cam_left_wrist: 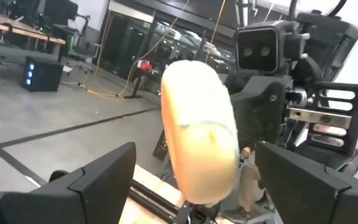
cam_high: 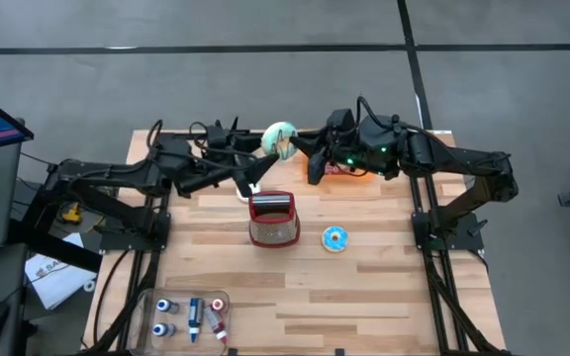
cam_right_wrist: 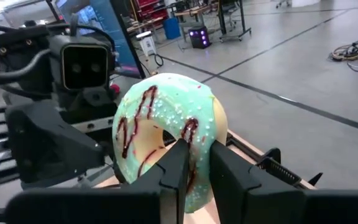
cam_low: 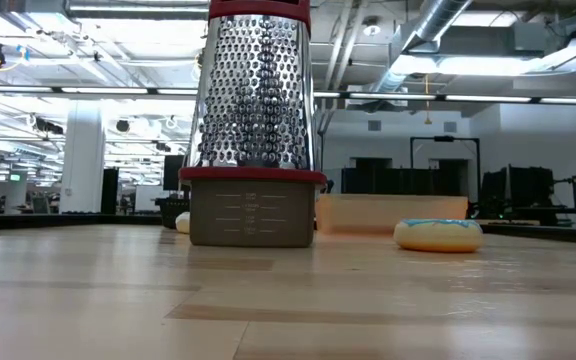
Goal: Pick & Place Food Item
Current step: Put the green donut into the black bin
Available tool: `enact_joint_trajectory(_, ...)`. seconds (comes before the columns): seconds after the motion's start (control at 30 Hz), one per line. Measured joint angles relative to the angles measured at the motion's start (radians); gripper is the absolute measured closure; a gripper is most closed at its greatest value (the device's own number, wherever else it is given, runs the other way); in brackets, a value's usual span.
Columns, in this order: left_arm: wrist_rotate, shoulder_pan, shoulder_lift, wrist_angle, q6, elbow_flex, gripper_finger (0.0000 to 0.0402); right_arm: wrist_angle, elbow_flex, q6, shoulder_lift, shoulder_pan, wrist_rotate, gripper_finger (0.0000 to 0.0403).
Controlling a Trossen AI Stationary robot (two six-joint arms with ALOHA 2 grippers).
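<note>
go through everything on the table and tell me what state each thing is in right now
Green-frosted donut: on edge, held in the air.
Right gripper: shut on the donut's rim.
Left gripper: open, facing the donut.
Grater: upright on the table.
Blue-frosted donut: flat on the table.

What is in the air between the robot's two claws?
A green-frosted donut. The right gripper pinches it; the left gripper is open on either side of it. The high view and both wrist views show this.
</note>
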Motion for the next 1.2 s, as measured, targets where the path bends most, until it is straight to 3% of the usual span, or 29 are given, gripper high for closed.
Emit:
enact_joint_trajectory(0.3, 0.000, 0.031, 0.012, 0.072, -0.007, 0.000, 0.0113, -0.001, 0.000, -0.007, 0.000, 0.000, 0.000, 0.0349)
enact_joint_trajectory(0.9, 0.004, 0.032, 0.012, 0.063, -0.034, 0.000, 0.0290, 0.000, 0.000, -0.007, 0.000, 0.001, 0.000, 0.0349)
enact_joint_trajectory(1.2, 0.004, 0.031, 0.006, 0.055, -0.031, 0.000, 0.0333, 0.003, 0.000, -0.010, 0.000, 0.006, 0.000, 0.0342)
